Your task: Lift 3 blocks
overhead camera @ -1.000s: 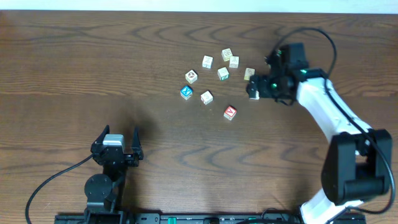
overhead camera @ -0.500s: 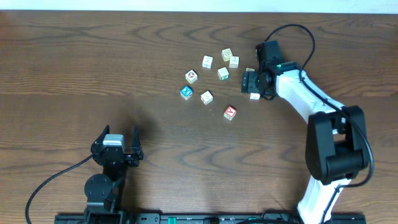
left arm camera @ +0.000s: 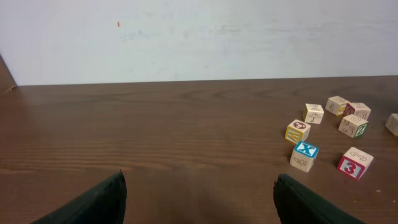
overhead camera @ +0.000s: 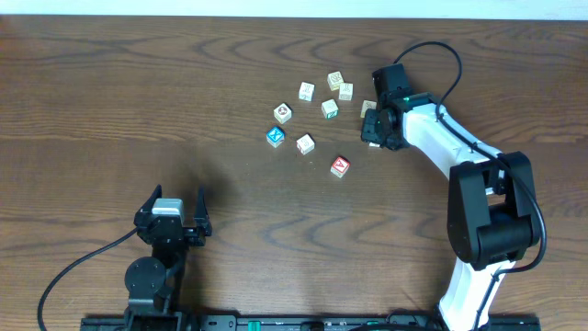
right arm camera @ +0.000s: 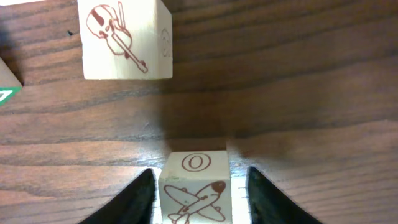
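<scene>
The blocks lie in a loose cluster at the table's upper middle. One has a red face (overhead camera: 340,166) with a white 3 (left arm camera: 350,167); another is pale with yellow edges (overhead camera: 282,113) (left arm camera: 297,131). My right gripper (overhead camera: 376,129) (right arm camera: 200,180) is down at the cluster's right edge. Its fingers flank a pale cube (right arm camera: 196,186) with a red-brown airplane drawing and an O. The left finger is almost against the cube, and a thin gap shows on the right. My left gripper (overhead camera: 172,213) (left arm camera: 199,199) rests open near the front left, holding nothing.
A blue-faced X cube (overhead camera: 275,137) (left arm camera: 305,150) and several other pale cubes (overhead camera: 329,108) sit in the cluster. A pale cube with a violin drawing (right arm camera: 124,38) lies just beyond the right gripper. A green-edged cube (right arm camera: 6,87) is at its left.
The right arm swung left over the cluster's right edge and came down around the airplane cube. Its jaws have narrowed from wide open. The left arm has not moved.
</scene>
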Tool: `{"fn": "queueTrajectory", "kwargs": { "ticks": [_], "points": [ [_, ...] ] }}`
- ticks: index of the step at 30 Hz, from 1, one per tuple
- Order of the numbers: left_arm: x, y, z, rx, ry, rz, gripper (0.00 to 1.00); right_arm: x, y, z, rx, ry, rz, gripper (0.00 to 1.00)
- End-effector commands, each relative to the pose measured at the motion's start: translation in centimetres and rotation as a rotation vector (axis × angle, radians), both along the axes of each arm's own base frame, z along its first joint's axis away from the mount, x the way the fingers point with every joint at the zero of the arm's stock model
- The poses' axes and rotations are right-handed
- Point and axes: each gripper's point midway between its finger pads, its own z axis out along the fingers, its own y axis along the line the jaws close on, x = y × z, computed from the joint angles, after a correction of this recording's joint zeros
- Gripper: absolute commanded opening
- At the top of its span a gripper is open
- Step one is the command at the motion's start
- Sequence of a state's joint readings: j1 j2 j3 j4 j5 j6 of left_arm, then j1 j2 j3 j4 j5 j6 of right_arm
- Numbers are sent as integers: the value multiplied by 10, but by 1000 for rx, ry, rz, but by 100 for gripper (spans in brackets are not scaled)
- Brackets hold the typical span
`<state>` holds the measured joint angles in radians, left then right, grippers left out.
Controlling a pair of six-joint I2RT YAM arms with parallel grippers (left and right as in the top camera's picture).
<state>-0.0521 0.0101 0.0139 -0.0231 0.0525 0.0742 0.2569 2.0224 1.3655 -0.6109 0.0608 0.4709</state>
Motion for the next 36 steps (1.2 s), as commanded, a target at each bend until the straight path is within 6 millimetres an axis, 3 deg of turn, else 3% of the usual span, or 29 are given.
{"fn": "queueTrajectory", "kwargs": {
  "ticks": [1,4,10,18,21,28,36],
  "points": [
    [-1,3,-15,-8,51,16,76,-2,5,-8,-13,18,7,42],
    [-1,3,-15,-8,51,16,76,-4,6,-8,-18,25,22,41],
    [-1,3,-15,-8,51,16,76,-11,4,-10,-28,58,26,17],
    [-1,3,-15,-8,51,16,76,-17,3,-11,-48,81,80,9],
    [-1,3,-15,-8,51,16,76,-32,-2,-10,-62,140,84,1],
    [-1,3,-15,-8,51,16,76,-79,-8,1,-86,305,97,1],
    [-1,3,-15,-8,51,16,76,-114,24,-3,-99,393,204,1]
  ]
}}
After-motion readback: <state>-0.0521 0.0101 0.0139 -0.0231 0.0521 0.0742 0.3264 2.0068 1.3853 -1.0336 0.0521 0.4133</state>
